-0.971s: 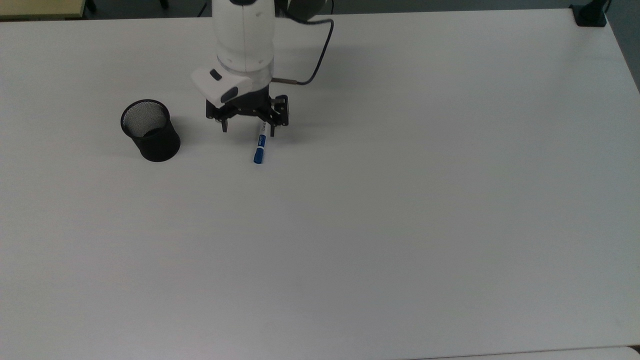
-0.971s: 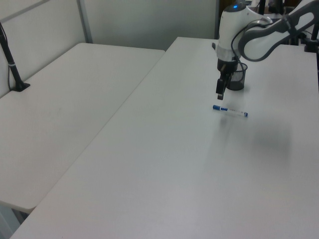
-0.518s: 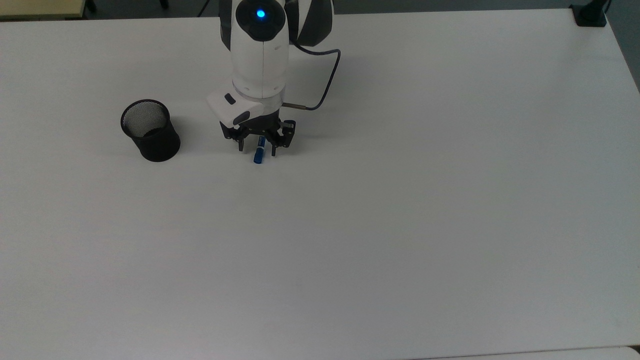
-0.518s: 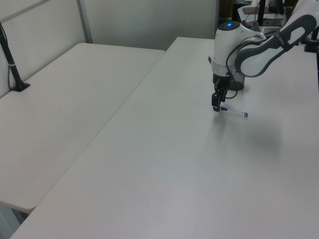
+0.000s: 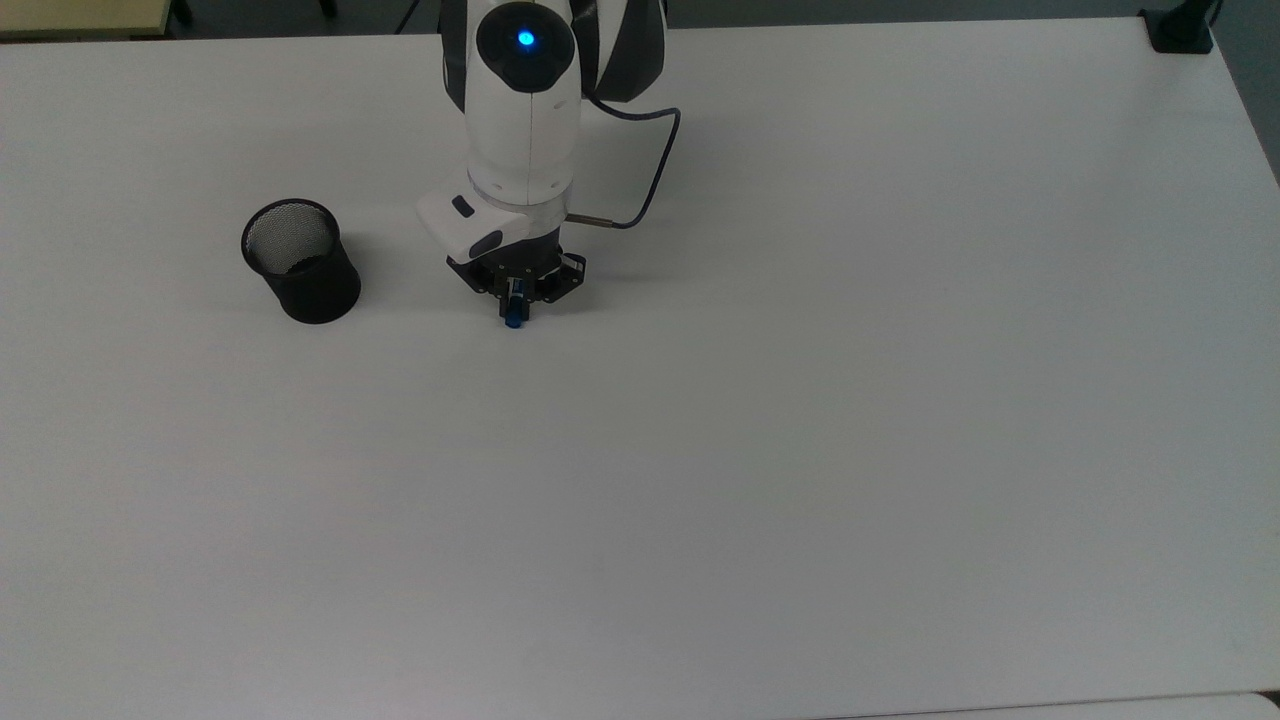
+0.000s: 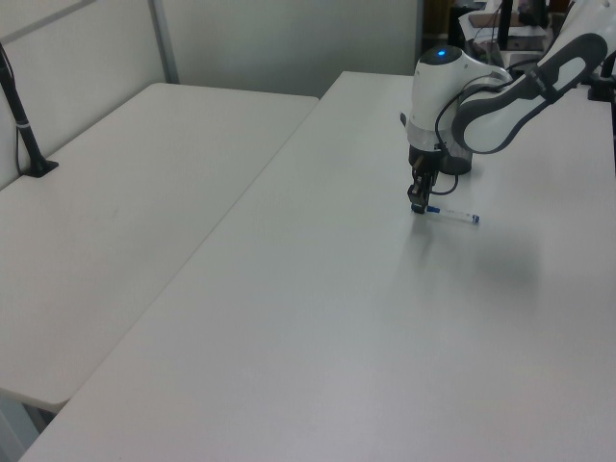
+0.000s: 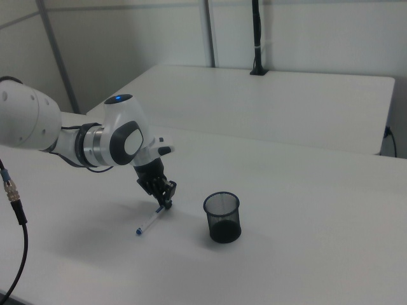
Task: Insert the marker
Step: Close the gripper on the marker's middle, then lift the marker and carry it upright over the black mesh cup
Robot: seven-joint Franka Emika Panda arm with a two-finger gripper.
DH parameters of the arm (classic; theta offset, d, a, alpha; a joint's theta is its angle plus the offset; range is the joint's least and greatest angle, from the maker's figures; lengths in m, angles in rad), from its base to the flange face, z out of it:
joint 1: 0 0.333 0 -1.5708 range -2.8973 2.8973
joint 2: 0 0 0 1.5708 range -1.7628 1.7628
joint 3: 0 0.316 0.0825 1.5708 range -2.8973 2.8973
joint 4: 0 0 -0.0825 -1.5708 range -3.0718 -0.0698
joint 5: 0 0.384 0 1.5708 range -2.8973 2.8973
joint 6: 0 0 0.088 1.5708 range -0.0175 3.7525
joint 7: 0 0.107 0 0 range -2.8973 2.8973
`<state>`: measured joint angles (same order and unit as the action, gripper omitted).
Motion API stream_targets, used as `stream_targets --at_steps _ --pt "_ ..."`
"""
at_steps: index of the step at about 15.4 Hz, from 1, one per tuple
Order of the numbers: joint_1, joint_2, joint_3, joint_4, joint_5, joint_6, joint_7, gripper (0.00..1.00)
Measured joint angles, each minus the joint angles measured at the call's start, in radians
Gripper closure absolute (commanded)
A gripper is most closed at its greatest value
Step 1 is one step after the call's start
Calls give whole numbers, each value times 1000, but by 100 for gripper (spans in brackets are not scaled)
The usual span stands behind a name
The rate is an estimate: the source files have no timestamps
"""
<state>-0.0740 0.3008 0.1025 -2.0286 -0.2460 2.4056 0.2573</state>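
The marker (image 5: 514, 319) lies flat on the white table (image 5: 800, 400), its blue cap poking out from under the hand. My gripper (image 5: 515, 300) is down at the table and shut on the marker's cap end. In the left view the white barrel of the marker (image 6: 454, 215) stretches right of the gripper (image 6: 417, 204). In the right view the marker (image 7: 149, 222) runs down-left from the gripper (image 7: 166, 203). The black mesh cup (image 5: 300, 262) stands upright to the top view's left of the gripper, and its opening (image 7: 221, 204) shows in the right view.
A dark cable (image 5: 645, 150) loops off the wrist. A black clamp (image 5: 1180, 30) sits at the table's far right corner in the top view. A second white table (image 6: 115, 212) with a black post (image 6: 24, 125) adjoins on the left view's left.
The gripper came down over the marker's cap end and its fingers went from spread apart to shut on it. The marker and cup have not moved.
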Motion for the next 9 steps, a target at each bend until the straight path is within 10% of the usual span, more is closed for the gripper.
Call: stream_targets --at_steps 9 --pt "-93 -217 -31 35 0 6 5 100"
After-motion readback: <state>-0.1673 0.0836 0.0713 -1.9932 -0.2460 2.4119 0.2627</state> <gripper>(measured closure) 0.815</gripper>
